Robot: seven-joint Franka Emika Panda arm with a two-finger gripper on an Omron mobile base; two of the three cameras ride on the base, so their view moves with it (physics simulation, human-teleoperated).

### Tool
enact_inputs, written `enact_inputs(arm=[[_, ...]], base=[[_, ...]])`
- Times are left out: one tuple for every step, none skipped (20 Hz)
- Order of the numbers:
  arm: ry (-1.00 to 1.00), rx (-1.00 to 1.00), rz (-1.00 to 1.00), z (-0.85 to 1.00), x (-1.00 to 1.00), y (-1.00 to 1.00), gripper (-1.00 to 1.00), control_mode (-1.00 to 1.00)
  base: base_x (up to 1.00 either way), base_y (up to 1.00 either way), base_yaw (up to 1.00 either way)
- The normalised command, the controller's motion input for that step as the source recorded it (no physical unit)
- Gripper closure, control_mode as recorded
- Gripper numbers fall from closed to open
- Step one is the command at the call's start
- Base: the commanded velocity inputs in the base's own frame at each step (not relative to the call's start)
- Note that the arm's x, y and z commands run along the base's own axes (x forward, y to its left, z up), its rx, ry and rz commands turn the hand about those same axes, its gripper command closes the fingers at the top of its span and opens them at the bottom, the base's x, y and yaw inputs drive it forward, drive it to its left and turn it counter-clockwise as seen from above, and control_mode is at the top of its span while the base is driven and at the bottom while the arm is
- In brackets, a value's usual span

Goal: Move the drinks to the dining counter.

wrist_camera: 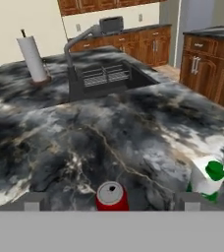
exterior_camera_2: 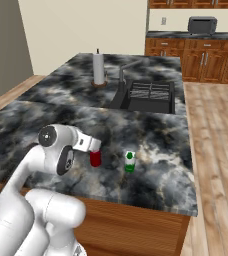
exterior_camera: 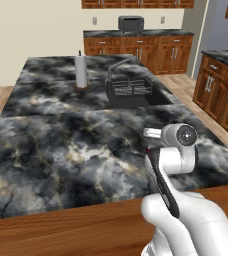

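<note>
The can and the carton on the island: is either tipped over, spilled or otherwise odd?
Nothing stands out. The red can and the carton both stand upright on the island, apart from each other, with no spill showing. The open gripper is still short of the can.

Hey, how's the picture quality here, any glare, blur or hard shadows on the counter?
Right base view: even, flat light, no glare on the counter; red can and carton cast faint shadows at most. Hand view: slightly soft and blocky, can partly hidden by the gripper. Left base view: far cabinets a bit blurred.
</note>
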Motion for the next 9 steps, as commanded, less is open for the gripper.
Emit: enact_inputs(arm=[[-0.26, 0.00, 0.00, -0.14, -1.00, -0.01, -1.00, -1.00], [-0.20, 0.02, -0.05, -0.19, -1.00, -0.05, -1.00, -1.00], [-0.19, 0.03, -0.08, -0.19, -1.00, -0.04, -1.00, -1.00], [-0.11, 0.06, -0.14, -0.22, -1.00, -0.11, -1.00, -1.00], [-0.04, 0.03, -0.37, -0.09, -1.00, -0.51, -1.00, -1.00], [0.00, 0.00, 0.00, 0.00, -0.03, 0.00, -1.00, -1.00], [-0.30, 0.00, 0.04, 0.00, -0.67, 0.00, -1.00, -1.00], [-0.53, -0.10, 0.10, 0.00, -1.00, 0.31, -1.00, -1.00], [-0.60, -0.11, 0.08, 0.00, -1.00, 0.33, -1.00, -1.00]], base=[[0.00, 0.00, 0.00], [0.00, 0.00, 0.00], [0.00, 0.00, 0.00], [0.00, 0.00, 0.00], [0.00, 0.00, 0.00], [0.00, 0.00, 0.00], [0.00, 0.00, 0.00], [0.00, 0.00, 0.00], [0.00, 0.00, 0.00]])
